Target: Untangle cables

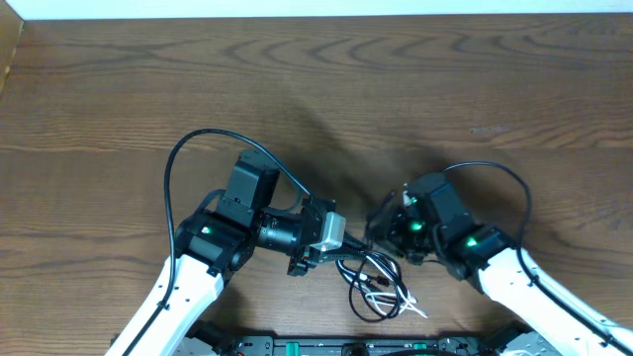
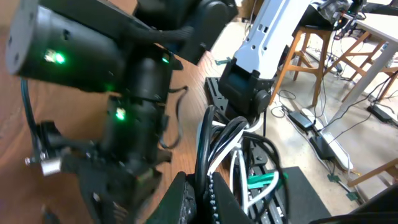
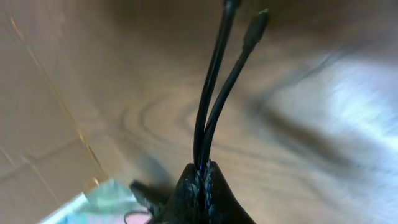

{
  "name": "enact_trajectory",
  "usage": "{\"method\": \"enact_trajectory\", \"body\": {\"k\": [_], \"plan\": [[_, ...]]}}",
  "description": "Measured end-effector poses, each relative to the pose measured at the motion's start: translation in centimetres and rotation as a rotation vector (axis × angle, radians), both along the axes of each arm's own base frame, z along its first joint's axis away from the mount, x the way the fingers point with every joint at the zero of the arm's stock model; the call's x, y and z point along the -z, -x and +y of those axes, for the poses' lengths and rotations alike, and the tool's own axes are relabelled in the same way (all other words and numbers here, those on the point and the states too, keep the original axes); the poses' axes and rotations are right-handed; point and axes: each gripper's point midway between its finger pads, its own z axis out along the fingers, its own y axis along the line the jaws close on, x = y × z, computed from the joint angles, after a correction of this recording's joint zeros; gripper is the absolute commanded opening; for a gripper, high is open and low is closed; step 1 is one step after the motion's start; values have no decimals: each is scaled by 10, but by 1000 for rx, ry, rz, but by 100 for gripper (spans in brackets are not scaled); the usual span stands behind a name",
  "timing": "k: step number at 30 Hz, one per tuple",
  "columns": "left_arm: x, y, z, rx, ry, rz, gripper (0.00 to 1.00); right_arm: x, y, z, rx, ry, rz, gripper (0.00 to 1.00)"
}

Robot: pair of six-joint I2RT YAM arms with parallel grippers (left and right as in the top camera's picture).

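The right gripper (image 3: 203,179) is clamped on two black strands of the cables (image 1: 376,285), which run straight out past its fingertips, one ending in a plug (image 3: 255,28). The left gripper (image 2: 200,188), just beside it, pinches a bundle of black and white strands. The loose loops hang in the air from the left gripper. With both hands gripping several strands so near each other, pulling apart would likely tighten the knot rather than free it. The plug may snag a loop, or a thin strand slip from the pinch.
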Motion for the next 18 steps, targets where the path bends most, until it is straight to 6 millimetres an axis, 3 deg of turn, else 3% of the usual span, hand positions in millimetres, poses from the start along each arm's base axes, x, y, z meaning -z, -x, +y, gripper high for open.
{"method": "enact_trajectory", "body": {"k": [4, 18], "plan": [[0, 0, 0, 1, 1, -5, 7, 7, -9, -23, 59, 34, 24, 1], [0, 0, 0, 4, 2, -10, 7, 35, -12, -116, 250, 198, 147, 1]]}}
